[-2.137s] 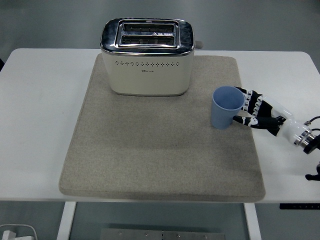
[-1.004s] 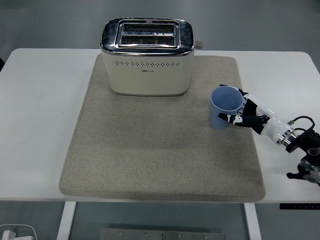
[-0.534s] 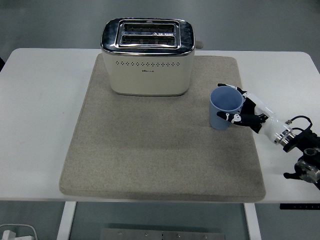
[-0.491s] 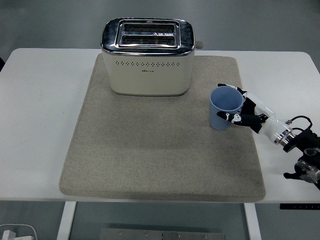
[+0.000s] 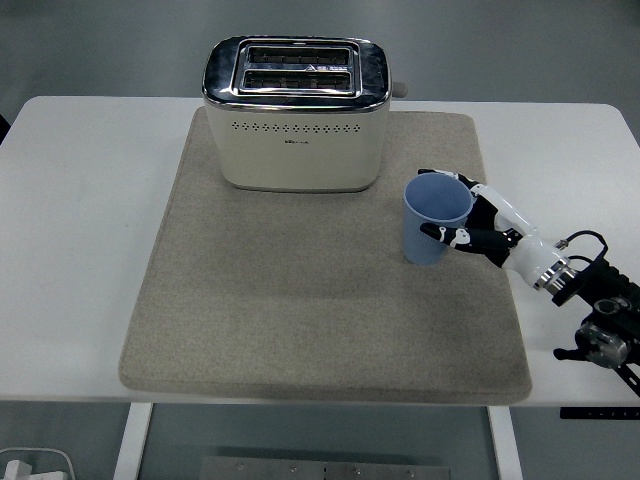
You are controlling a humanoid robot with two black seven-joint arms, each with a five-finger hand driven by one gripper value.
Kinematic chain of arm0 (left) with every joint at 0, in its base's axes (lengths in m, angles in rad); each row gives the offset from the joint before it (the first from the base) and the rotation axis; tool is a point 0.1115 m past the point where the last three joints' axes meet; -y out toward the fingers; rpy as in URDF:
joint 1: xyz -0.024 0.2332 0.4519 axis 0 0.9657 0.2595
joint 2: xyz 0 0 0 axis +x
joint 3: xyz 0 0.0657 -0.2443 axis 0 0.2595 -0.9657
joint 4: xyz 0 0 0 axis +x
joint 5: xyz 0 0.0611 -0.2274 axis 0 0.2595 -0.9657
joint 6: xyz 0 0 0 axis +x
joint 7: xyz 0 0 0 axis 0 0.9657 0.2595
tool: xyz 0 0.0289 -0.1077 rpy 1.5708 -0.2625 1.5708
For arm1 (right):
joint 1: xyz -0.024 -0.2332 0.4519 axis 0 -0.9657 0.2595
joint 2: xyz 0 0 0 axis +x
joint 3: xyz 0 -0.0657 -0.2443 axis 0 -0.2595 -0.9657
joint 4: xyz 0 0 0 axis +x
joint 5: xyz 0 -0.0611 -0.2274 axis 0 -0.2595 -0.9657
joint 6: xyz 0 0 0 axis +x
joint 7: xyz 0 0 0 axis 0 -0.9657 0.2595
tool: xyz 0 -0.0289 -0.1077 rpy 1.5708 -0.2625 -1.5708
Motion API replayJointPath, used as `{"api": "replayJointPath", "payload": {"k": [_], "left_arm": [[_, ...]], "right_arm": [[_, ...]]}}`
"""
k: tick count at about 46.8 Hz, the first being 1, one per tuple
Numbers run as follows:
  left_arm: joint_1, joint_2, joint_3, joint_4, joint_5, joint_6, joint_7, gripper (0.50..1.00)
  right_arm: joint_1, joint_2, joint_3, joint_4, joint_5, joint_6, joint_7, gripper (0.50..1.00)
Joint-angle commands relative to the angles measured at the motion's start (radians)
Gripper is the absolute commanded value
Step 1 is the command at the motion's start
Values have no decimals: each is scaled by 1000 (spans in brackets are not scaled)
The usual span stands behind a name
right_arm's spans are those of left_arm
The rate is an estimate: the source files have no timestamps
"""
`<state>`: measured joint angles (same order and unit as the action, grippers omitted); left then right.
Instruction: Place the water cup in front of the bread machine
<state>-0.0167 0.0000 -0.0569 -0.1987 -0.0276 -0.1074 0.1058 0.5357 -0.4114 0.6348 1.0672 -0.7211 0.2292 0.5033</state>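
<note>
A big gray mat (image 5: 300, 300) lies on the white surface (image 5: 80, 250). At the back of the mat stands a cream bread machine (image 5: 295, 115) with a shiny top and two slots. The part of the mat in front of it is bare, with nothing between it and the blue water cup (image 5: 434, 220). The cup is at the right side of the mat, to the right of the bread machine and a bit nearer the front edge. It is upright, its open top facing up, and it looks empty. The right hand (image 5: 482, 228) comes in from the right edge and its fingers (image 5: 440, 235) are curled around the side of the cup, holding it. I cannot tell if the cup sits on the mat or is just lifted off it.
</note>
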Motion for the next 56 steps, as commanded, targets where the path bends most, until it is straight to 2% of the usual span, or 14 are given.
{"api": "replayJointPath", "payload": {"k": [1, 13, 43, 56], "left_arm": [[-2, 0, 2, -2, 0, 0, 0, 1000], [-2, 0, 0, -4, 1, 0, 0, 1000], [-2, 0, 0, -5, 1, -2, 0, 1000], [-2, 0, 2, -5, 1, -2, 0, 1000]], "right_arm": [[-3, 0, -1, 26, 0, -14, 0, 666], [4, 2, -40, 105, -3, -85, -8, 670], [64, 131, -112, 108, -41, -189, -19, 684], [87, 210, -165, 93, -54, -222, -19, 690]]}}
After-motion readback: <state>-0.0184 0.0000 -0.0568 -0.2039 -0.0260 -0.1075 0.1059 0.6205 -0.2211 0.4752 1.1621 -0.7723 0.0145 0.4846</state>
